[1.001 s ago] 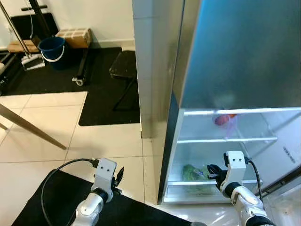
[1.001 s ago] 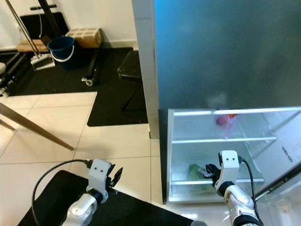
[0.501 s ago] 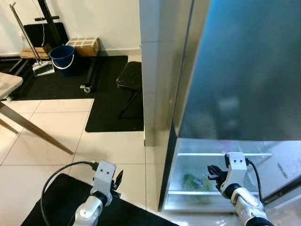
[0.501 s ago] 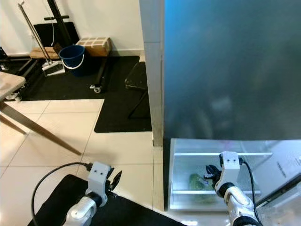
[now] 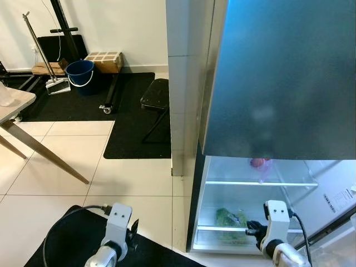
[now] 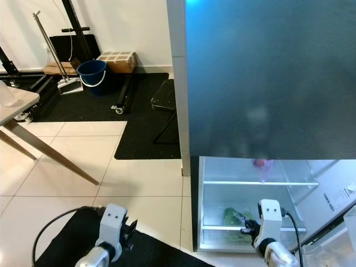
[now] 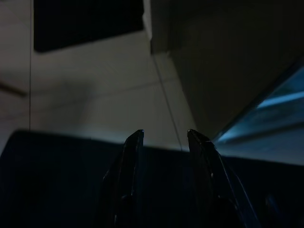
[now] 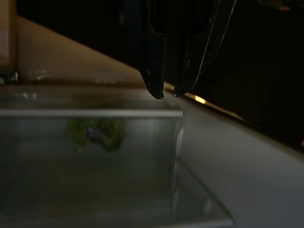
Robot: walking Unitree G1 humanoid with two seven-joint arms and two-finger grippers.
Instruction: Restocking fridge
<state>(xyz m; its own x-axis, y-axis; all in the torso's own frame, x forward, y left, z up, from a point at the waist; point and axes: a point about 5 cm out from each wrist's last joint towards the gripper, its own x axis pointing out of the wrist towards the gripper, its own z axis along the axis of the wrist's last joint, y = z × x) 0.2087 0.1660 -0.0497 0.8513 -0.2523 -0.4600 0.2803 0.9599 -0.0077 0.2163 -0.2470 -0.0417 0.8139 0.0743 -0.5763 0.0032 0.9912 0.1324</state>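
A tall fridge (image 5: 278,78) stands with its lower compartment open and lit, its dark upper door front hanging over the white interior. A bag of green leafy vegetables (image 5: 229,218) lies on the lower glass shelf (image 5: 222,228), just beyond the right gripper (image 5: 251,228), which is held low at the mouth of the compartment with its black fingers pointed in toward the greens. In the right wrist view the two fingertips (image 8: 156,90) sit nearly together with a thin gap, grasping nothing, and the greens (image 8: 97,133) appear blurred behind the clear front of a drawer. Above and beyond that gripper, on the upper shelf (image 5: 261,183), a pink-red item (image 5: 257,163) rests in a clear bag; what it is cannot be made out.

The left gripper (image 5: 132,240) hangs low over a black floor mat (image 5: 55,245), well apart from the fridge and to its left. In the left wrist view its fingers (image 7: 133,152) are spread a little and empty, above the mat's edge and pale floor tiles (image 5: 133,178).

Farther off behind the left gripper, a blue bucket (image 5: 80,75), a cardboard box (image 5: 104,60) and a black stool (image 5: 157,99) stand by the wall, and a wooden table (image 5: 16,105) edges in from the side.
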